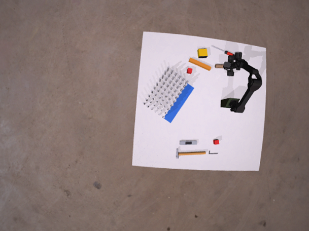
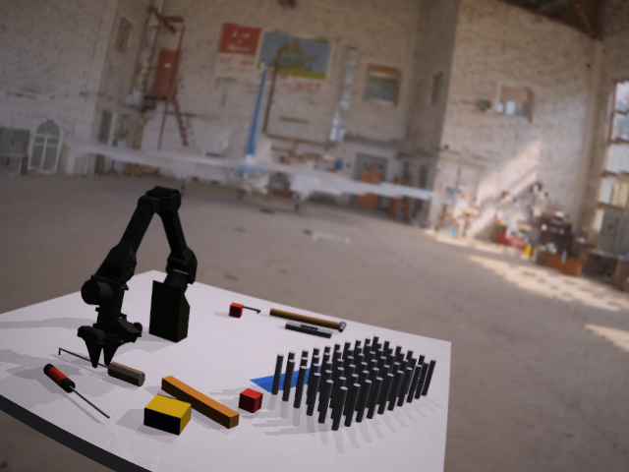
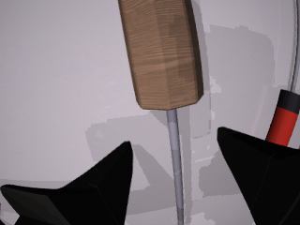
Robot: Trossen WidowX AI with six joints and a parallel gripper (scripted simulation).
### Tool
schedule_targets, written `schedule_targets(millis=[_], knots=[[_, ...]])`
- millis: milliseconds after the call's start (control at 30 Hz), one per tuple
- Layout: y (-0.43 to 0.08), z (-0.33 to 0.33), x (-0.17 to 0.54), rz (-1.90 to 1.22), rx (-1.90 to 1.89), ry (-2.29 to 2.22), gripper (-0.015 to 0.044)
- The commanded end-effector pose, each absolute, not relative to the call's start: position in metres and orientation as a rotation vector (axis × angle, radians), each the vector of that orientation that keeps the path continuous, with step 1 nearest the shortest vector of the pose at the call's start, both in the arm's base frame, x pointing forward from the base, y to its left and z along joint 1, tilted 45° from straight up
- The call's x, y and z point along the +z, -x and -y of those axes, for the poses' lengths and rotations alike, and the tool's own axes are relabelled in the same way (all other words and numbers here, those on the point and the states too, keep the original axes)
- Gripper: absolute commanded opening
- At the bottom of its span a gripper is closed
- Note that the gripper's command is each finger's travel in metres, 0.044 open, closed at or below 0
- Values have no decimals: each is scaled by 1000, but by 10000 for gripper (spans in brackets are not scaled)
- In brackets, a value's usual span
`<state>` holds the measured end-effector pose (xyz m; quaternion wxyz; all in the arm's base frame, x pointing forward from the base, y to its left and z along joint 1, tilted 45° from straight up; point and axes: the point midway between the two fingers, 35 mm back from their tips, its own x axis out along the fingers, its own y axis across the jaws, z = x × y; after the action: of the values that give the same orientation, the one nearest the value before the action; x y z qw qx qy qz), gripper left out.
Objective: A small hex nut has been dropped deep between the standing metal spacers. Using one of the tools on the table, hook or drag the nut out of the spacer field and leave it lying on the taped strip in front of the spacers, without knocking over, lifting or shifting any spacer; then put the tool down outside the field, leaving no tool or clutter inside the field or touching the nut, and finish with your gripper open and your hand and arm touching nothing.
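The nut cannot be made out in any view; the close-standing spacers [image 1: 168, 89] [image 2: 366, 378] screen the spots between them, and I cannot state its position. The blue strip [image 1: 179, 103] [image 2: 282, 381] lies along one side of the field, partly hidden by spacers in the exterior view.

My fingers [image 1: 228, 65] [image 2: 101, 363] are apart, one on each side of the thin metal shaft of the wooden-handled hook [image 1: 219, 65] [image 2: 126, 373] [image 3: 164, 56], and clamped on nothing. From above, the arm [image 1: 252, 85] [image 2: 122, 259] hides the hook's shaft and tip; the exterior view shows the bent tip behind the fingers. The wrist view cuts off the far end of the handle and the lower shaft. In that same view one finger covers part of the red screwdriver handle [image 1: 229, 53] [image 2: 58, 377] [image 3: 282, 124].

The tabletop [image 1: 201, 121] [image 2: 213, 355] is white, with a dark edge, and carries grey shadows. A yellow block [image 1: 202, 53] [image 2: 167, 412] stands near an orange bar [image 1: 199, 64] [image 2: 200, 401]. A hammer [image 1: 191, 153] [image 2: 306, 318] lies well apart from the hook.

Beyond is a large hall with pale brick walls and a bare-looking concrete floor [image 1: 70, 121] [image 2: 406, 274]; its distant contents are blurred.
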<state>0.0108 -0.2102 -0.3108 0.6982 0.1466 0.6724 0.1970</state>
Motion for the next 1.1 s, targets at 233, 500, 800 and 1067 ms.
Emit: schedule_targets(millis=[233, 500, 800, 1067], knots=[[-11, 251, -269, -1499, 439, -326, 440], [-11, 258, -259, -1499, 439, -326, 440], [-11, 258, -259, -1499, 439, -326, 440], [-11, 258, -259, -1499, 439, -326, 440]])
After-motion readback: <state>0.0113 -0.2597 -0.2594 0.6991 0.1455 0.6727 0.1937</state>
